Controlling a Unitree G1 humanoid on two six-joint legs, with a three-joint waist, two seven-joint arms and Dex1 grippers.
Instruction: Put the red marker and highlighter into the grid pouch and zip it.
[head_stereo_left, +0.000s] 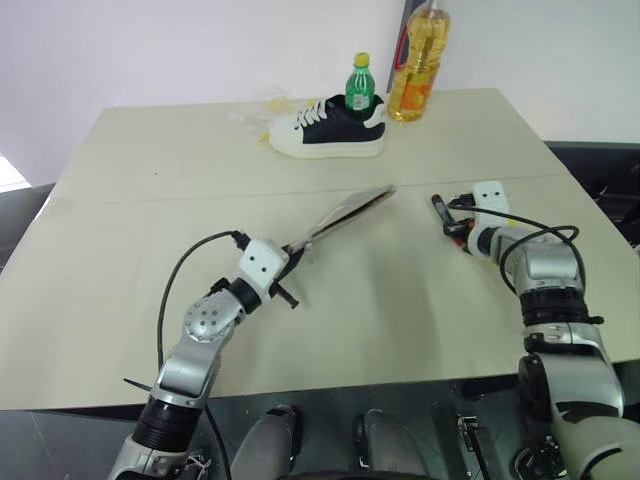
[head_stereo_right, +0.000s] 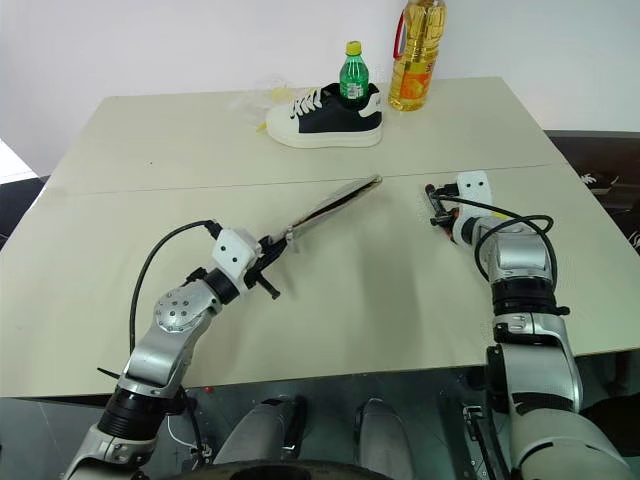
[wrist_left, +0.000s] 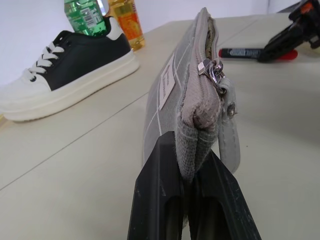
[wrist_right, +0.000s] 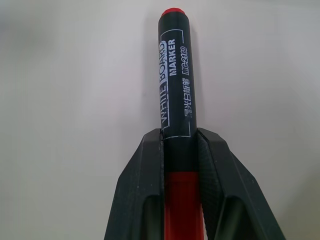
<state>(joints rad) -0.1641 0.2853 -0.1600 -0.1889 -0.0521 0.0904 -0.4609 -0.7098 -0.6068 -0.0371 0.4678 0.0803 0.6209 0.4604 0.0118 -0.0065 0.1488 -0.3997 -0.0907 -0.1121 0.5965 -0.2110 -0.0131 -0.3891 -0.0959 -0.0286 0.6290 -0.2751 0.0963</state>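
Left end effector (head_stereo_left: 296, 252) squeezed grid pouch (head_stereo_left: 350, 211) corner, zip open. Right end effector (head_stereo_left: 453, 222) pinched red marker (wrist_right: 176, 100) on surface (head_stereo_left: 400, 300). Nothing inside pouch yet; highlighter not spotted.

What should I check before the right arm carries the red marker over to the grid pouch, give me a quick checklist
1. Right gripper jaws closed on the red marker: ok, both jaws touch its barrel.
2. Left gripper holding the grid pouch: ok, jaws pinch one end, pouch stands on edge.
3. Pouch zipper open enough for a pen: cannot tell, only a narrow gap shows at the top.
4. Table between marker and pouch: ok, nothing lies in the way.
5. Highlighter located: cannot tell.
6. Sneaker and bottles away from the path: ok, at the far edge.
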